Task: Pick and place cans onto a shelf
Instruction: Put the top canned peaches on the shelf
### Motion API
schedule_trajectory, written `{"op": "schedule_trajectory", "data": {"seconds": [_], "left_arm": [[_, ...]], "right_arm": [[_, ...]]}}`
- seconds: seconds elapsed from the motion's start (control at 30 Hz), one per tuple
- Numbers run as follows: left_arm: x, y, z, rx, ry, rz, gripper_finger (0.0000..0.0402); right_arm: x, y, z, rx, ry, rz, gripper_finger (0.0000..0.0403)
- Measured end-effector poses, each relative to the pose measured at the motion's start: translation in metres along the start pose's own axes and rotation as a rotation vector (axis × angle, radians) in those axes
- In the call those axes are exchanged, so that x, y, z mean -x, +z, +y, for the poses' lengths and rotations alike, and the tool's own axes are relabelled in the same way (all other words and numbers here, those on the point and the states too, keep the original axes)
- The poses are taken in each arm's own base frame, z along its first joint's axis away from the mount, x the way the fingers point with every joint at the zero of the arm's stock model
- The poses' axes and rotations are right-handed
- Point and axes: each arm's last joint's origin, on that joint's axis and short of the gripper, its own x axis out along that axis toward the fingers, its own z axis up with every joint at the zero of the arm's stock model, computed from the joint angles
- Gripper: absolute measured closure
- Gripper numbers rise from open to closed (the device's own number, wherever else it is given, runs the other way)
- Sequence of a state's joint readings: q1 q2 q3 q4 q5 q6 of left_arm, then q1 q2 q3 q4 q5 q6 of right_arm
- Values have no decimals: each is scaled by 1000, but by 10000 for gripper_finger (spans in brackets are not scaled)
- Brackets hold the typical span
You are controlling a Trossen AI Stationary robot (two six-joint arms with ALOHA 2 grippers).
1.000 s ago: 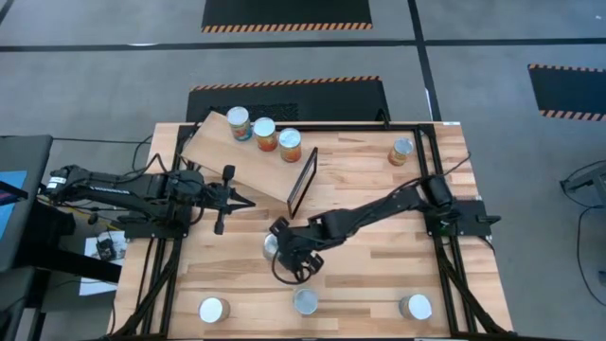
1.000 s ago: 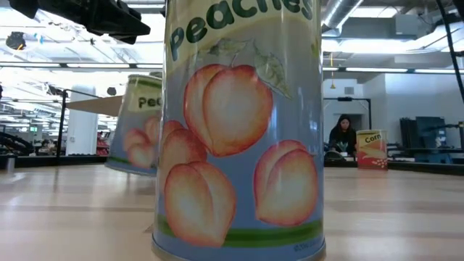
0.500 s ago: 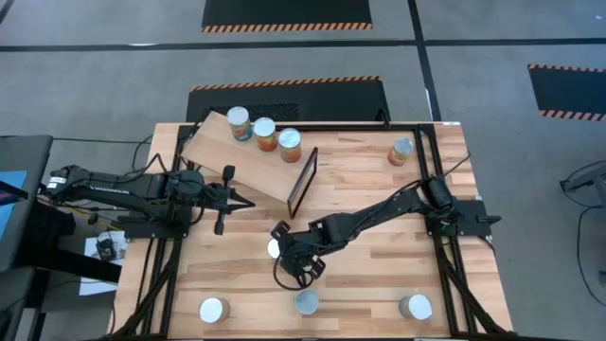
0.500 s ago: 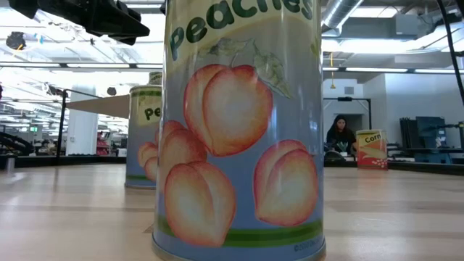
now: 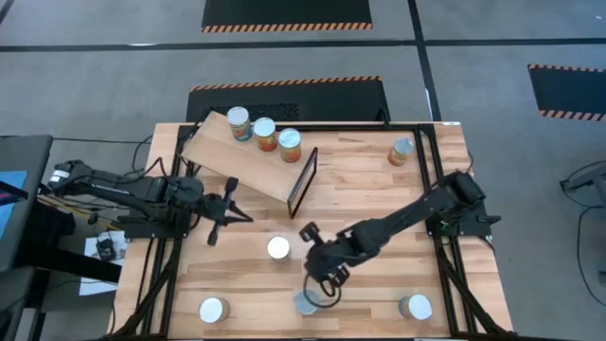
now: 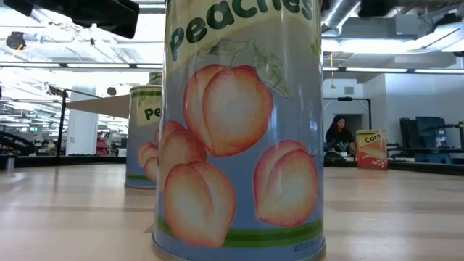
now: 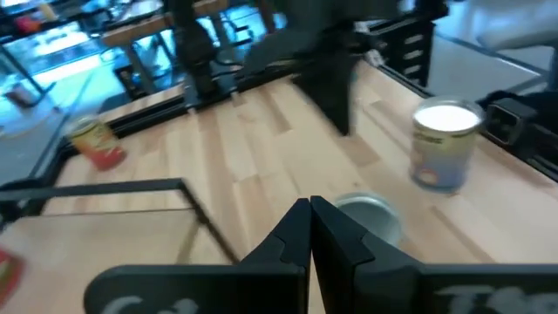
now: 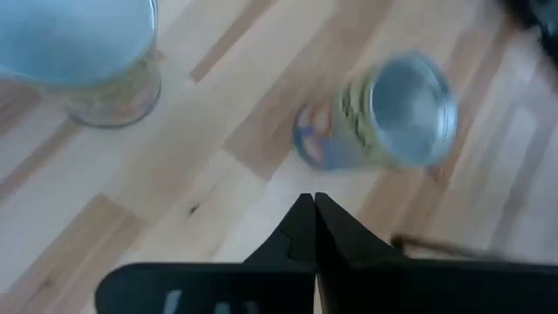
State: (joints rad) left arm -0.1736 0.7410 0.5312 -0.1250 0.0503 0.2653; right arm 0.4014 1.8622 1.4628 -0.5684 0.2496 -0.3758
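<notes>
Three cans (image 5: 264, 134) stand on the slanted plywood shelf (image 5: 213, 150) at the far left, with its black frame (image 5: 303, 180) at one end. One can (image 5: 277, 248) stands upright mid-table and shows in the left wrist view (image 7: 445, 144). Three cans stand along the near edge (image 5: 213, 310) (image 5: 306, 303) (image 5: 415, 307), and one stands at the far right (image 5: 401, 152). My right gripper (image 5: 319, 282) (image 8: 312, 202) is shut and empty, just above and beside the middle near-edge can. My left gripper (image 5: 244, 216) (image 7: 310, 208) is shut and empty, left of the mid-table can.
In the low view a peach can (image 6: 239, 130) fills the front, a second one (image 6: 148, 138) stands behind it, and a corn can (image 6: 372, 148) stands far back. A person (image 6: 339, 134) sits in the room beyond. The black table rails (image 5: 431, 189) run along both sides.
The mid-table can, tilted under my right gripper a second ago, now stands upright and alone. My right gripper has drawn away from it toward the table's near edge and right, over the middle near-edge can. My left gripper has swung slightly toward the near edge.
</notes>
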Motion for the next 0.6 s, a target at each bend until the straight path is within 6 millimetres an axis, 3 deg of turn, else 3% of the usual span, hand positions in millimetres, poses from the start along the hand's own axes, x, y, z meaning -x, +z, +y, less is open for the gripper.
{"op": "schedule_trajectory", "data": {"seconds": [0.2, 0.43, 0.6], "left_arm": [[-21, 5, -21, -10, 30, 12, 401], [-50, 15, -40, 165, 59, 95, 393], [-74, 27, -48, 244, 68, 159, 363]], "right_arm": [[8, -41, 23, -142, -160, -55, 390], [49, -63, 43, -297, -191, -150, 393], [61, -70, 66, -272, -303, -147, 386]]}}
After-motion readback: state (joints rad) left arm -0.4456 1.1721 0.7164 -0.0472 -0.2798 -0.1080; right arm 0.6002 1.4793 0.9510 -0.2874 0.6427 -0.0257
